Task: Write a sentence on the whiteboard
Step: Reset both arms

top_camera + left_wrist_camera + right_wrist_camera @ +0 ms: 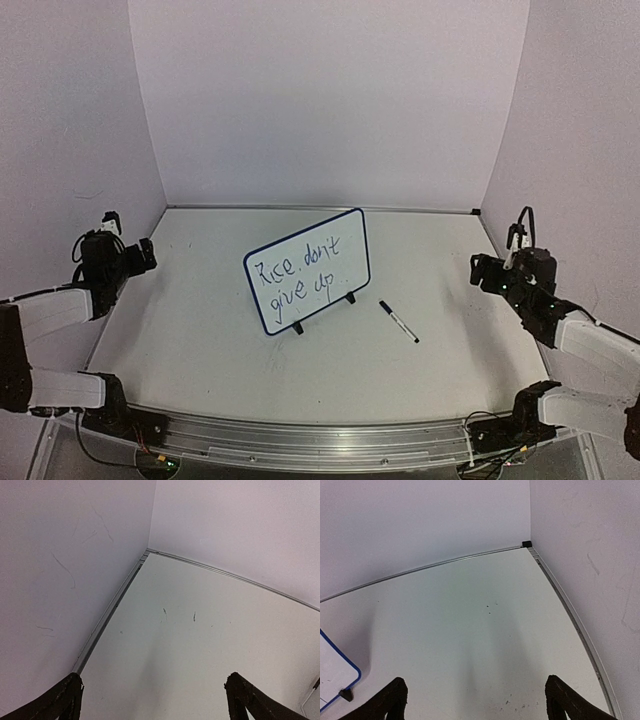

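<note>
Seemingly done: on the bench (190,345) the whiteboard (352,265) stands upright at centre, bearing the sentence (298,278). A marker (398,321) lies at its 4 o'clock, perhaps uncapped. The left jaws and right jaws, both spread and empty, could topple or smear the board if they reach in.

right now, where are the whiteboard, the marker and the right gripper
whiteboard (307,273): top external view, middle of its white face
marker (398,321): top external view, middle of its barrel
right gripper (476,687): right wrist view, midway between its open fingertips

White whiteboard (308,270) with blue frame, dark sentence (296,272), black marker (398,321)
</note>
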{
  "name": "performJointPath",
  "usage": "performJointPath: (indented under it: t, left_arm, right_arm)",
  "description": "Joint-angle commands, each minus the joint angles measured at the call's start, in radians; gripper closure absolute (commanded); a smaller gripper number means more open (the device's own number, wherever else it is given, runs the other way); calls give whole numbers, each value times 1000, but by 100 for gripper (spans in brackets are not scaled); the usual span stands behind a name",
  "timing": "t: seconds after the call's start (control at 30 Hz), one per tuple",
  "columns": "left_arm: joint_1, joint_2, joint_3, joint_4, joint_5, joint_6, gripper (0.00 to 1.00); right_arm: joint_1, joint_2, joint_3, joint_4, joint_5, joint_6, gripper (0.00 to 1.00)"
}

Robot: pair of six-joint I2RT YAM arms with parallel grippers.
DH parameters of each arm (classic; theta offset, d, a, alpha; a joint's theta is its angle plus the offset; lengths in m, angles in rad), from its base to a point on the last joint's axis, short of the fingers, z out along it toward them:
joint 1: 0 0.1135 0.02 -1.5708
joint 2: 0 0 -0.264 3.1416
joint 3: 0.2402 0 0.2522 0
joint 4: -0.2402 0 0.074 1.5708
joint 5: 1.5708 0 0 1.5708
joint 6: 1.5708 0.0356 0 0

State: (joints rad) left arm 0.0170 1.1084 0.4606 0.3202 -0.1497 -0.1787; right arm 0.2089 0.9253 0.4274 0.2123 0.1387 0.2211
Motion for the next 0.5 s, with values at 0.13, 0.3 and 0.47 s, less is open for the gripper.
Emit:
performJointPath:
  t: [0.13, 0.3, 0.47]
  left_arm:
    - [1, 50, -96, 252, -50, 15, 1]
    - [1, 51, -95, 259, -55, 16, 1]
    - [1, 53, -100, 275, -84, 1, 1]
  right_arm:
    - [0, 1, -125, 240, 111, -47, 9]
    - [-1, -1, -125, 241, 112, -61, 9]
    - [1, -7, -131, 248, 123, -60, 9]
